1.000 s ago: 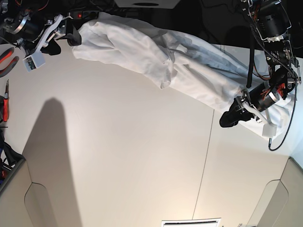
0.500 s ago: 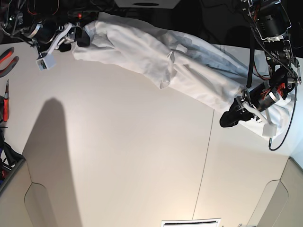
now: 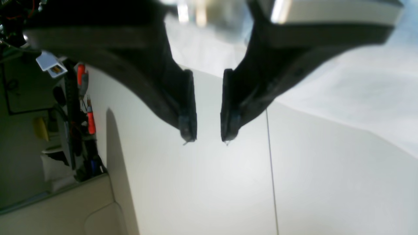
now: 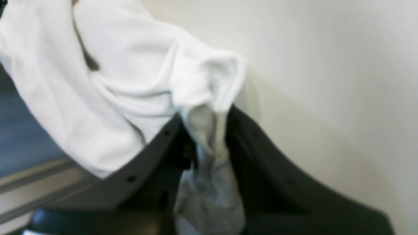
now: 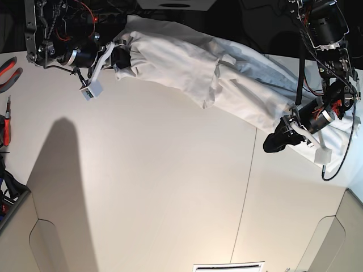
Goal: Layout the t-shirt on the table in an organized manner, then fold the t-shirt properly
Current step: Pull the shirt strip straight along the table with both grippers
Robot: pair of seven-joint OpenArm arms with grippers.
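Note:
The white t-shirt (image 5: 187, 71) lies bunched in a long band across the far side of the table (image 5: 159, 181), from upper left down to the right edge. At its left end, my right gripper (image 5: 118, 58) is shut on a fold of the cloth. The right wrist view shows the t-shirt (image 4: 130, 75) pinched between the dark fingers of the right gripper (image 4: 204, 117). My left gripper (image 5: 275, 143) sits at the shirt's lower right end. In the left wrist view the left gripper (image 3: 209, 138) stands open, nothing between its fingers, with the t-shirt (image 3: 359, 98) off to the right.
Red-handled tools (image 5: 7, 71) lie at the table's left edge. A thin dark seam (image 5: 247, 187) runs down the tabletop. A large shadow (image 5: 62, 187) falls on the left half. A white vented unit (image 5: 227, 266) sits at the near edge.
My right gripper moved right into the shirt's left end and shut on it, pushing that end to the right. The left arm has not moved.

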